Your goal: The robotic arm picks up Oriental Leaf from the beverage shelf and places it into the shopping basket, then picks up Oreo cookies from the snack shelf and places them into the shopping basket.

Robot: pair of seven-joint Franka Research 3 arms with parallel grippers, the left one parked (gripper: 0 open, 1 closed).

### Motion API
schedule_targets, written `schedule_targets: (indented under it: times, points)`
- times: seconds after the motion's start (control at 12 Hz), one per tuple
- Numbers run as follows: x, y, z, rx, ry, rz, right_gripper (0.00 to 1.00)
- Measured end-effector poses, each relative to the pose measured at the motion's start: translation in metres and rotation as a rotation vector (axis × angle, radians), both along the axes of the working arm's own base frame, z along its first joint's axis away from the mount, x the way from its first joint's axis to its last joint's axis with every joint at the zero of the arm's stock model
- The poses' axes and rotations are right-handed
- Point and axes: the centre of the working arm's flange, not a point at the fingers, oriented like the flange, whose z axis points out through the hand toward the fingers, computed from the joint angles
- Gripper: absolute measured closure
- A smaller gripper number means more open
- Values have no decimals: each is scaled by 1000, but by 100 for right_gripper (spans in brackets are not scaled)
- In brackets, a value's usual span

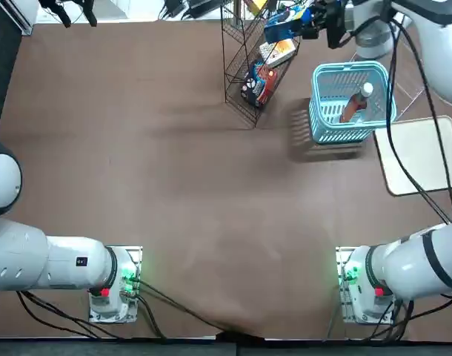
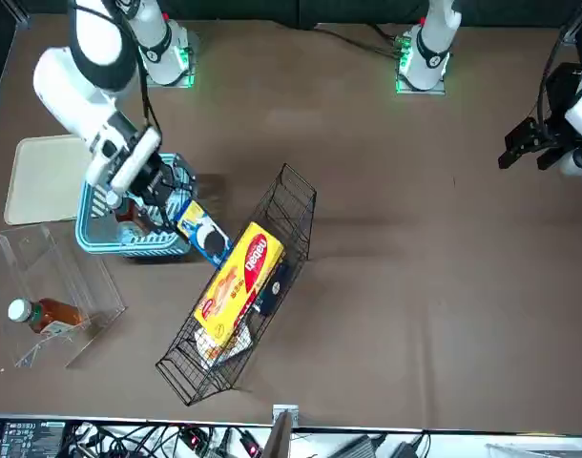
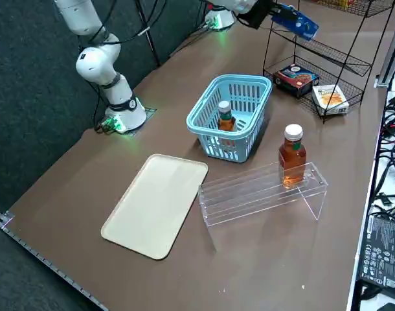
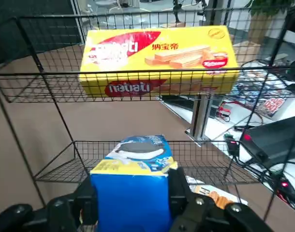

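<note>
The right gripper (image 4: 133, 195) pinches the Oreo pack (image 4: 133, 186), a bright blue box with a yellow band and a dark cookie pictured on it, at the wire rack (image 4: 123, 142), while the amber tea bottle (image 3: 226, 118), white-capped, leans inside the turquoise basket (image 3: 231, 137).

Oreo pack (image 4: 133, 193): bright blue, yellow band, white markings. Wafer pack (image 4: 159, 60): yellow, red and white patches. Basket (image 3: 230, 116): turquoise, slotted pattern. Tray (image 3: 155, 204): cream. Bottle (image 3: 292, 159): amber-brown, white cap. Rack (image 2: 243, 286): black grid.
</note>
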Motion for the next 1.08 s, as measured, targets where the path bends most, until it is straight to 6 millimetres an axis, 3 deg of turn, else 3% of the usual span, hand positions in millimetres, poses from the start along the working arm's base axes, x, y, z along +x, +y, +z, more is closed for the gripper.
schedule_targets:
  times: [0.25, 0.42, 0.67, 1.08]
  points:
    - [-29, -29, 22, 12, -22, -26, 35]
    - [-38, -43, 30, 28, -26, -23, 35]
    - [-40, -70, 39, 38, -34, -16, 38]
    - [-37, -115, 36, -47, 37, 35, 41]
